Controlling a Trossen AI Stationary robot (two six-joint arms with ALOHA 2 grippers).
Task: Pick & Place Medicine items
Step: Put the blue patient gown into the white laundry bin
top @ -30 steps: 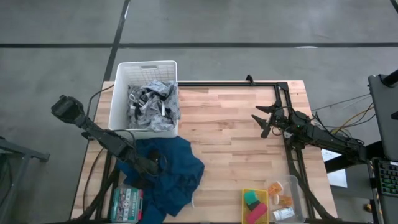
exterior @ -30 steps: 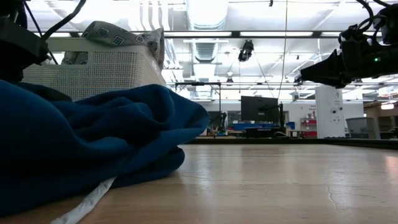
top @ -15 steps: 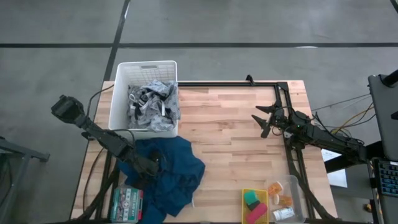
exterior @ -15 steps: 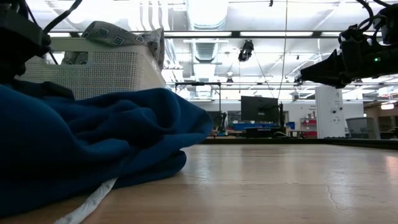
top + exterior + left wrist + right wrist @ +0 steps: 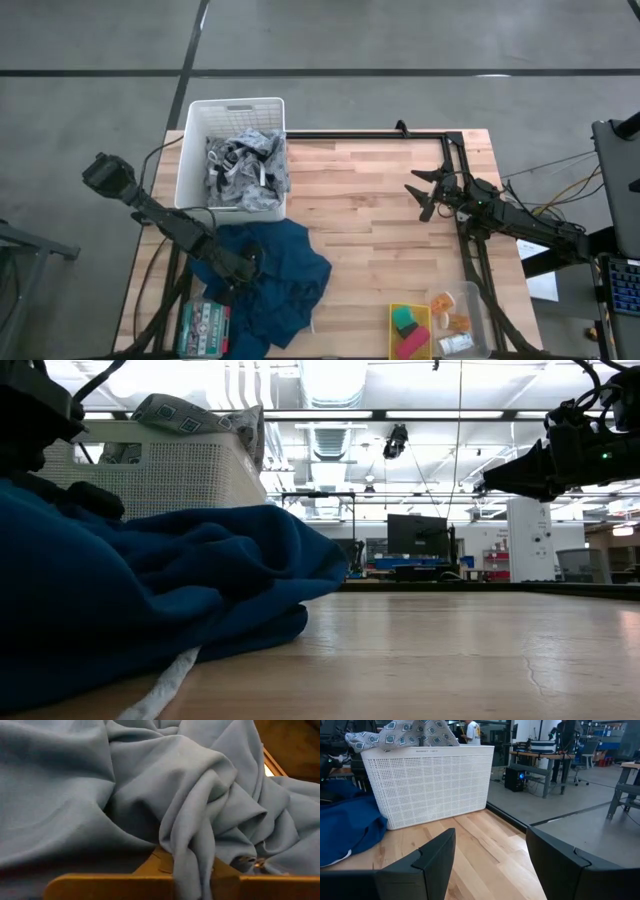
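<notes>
In the blue cloth (image 5: 270, 280), left claw (image 5: 245, 265) buried, pinching a fold; right claw (image 5: 428, 195) agape, empty, above table (image 5: 360, 200).

No text or label is legible anywhere.

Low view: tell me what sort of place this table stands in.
Probably a robotics lab or workshop in a big industrial hall. Behind the wooden table run long ceiling lights, and a dark monitor sits on distant benches. The right wrist view shows more desks and people standing at them.
</notes>
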